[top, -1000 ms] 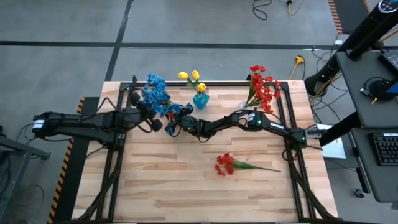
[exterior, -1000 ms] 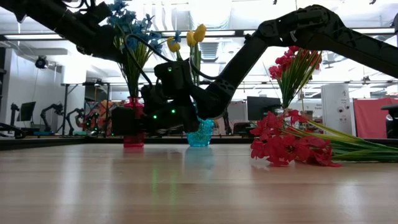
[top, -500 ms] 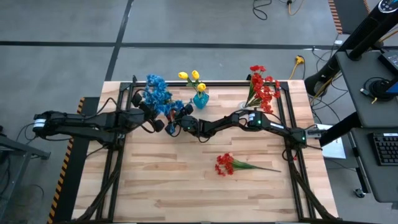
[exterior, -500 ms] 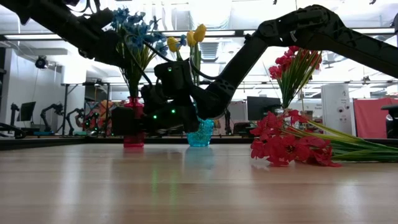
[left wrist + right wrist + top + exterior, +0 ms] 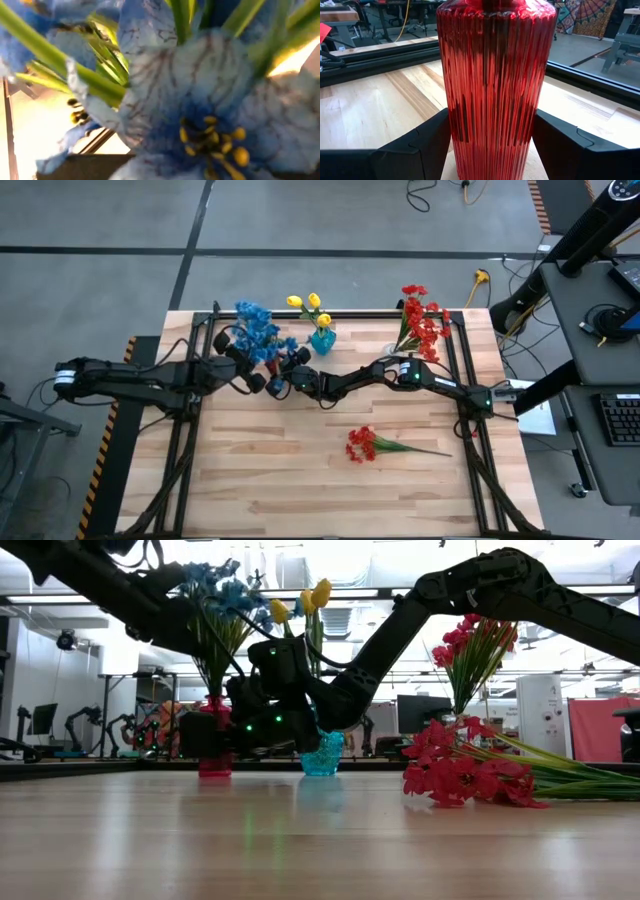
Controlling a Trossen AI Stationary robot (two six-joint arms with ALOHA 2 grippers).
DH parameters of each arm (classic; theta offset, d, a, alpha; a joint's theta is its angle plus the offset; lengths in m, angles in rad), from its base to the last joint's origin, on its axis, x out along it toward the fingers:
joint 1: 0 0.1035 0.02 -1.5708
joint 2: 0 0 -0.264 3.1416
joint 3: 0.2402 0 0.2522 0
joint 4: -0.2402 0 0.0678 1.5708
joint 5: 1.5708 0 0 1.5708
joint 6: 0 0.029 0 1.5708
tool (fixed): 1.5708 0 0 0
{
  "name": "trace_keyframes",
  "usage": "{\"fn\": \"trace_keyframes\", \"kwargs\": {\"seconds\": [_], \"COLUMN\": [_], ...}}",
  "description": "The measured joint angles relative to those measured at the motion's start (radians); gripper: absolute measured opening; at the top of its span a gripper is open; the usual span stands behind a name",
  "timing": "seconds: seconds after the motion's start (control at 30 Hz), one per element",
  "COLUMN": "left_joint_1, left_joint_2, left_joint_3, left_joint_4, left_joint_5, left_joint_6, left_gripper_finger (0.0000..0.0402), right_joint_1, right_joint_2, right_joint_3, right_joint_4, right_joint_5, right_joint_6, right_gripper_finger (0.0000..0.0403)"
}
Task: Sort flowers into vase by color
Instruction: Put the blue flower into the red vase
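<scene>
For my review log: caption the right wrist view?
Right gripper fingers flank a ribbed red vase standing on the wooden table.

front table [image 5: 300, 480] open, vases [image 5: 322, 340] crowd rear

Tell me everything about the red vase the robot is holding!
The red vase is tall, shiny and see-through like glass, with thin ribs running up and down. It stands upright on the wooden table, toward the back, left of the small blue vase. The right gripper clasps it, one dark finger on each side. Green stems of the blue flowers go down into its top.
</scene>
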Motion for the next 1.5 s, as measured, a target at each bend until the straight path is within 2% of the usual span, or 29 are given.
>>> {"fn": "trace_keyframes", "kwargs": {"seconds": [0.6, 0.73, 0.87, 1.13, 1.27, 1.5], "left_joint_1": [0.007, 0.007, 0.005, 0.001, -0.012, -0.022], "left_joint_2": [0.001, -0.001, -0.013, -0.046, -0.061, -0.072], "left_joint_3": [-0.047, -0.049, -0.049, 0.044, 0.062, 0.060], "left_joint_4": [0.046, 0.036, 0.024, -0.240, -0.279, -0.279], "left_joint_5": [-0.023, -0.023, 0.004, 0.013, 0.014, 0.014], "left_joint_6": [-0.028, -0.021, -0.011, -0.070, -0.073, -0.084], "left_gripper_finger": [0.0010, 0.0039, 0.0091, 0.0190, 0.0212, 0.0217], "right_joint_1": [0.000, 0.000, 0.000, 0.000, 0.000, 0.000], "right_joint_2": [0.000, 0.000, 0.000, 0.000, 0.000, 0.000], "right_joint_3": [0.000, 0.000, 0.000, 0.000, 0.000, 0.000], "right_joint_4": [0.000, 0.000, 0.000, 0.000, 0.005, 0.007], "right_joint_5": [0.000, 0.002, 0.003, 0.003, 0.003, 0.003], "right_joint_6": [0.000, 0.004, 0.007, 0.006, 0.007, 0.027], "right_gripper_finger": [0.0246, 0.0247, 0.0247, 0.0247, 0.0247, 0.0261]}}
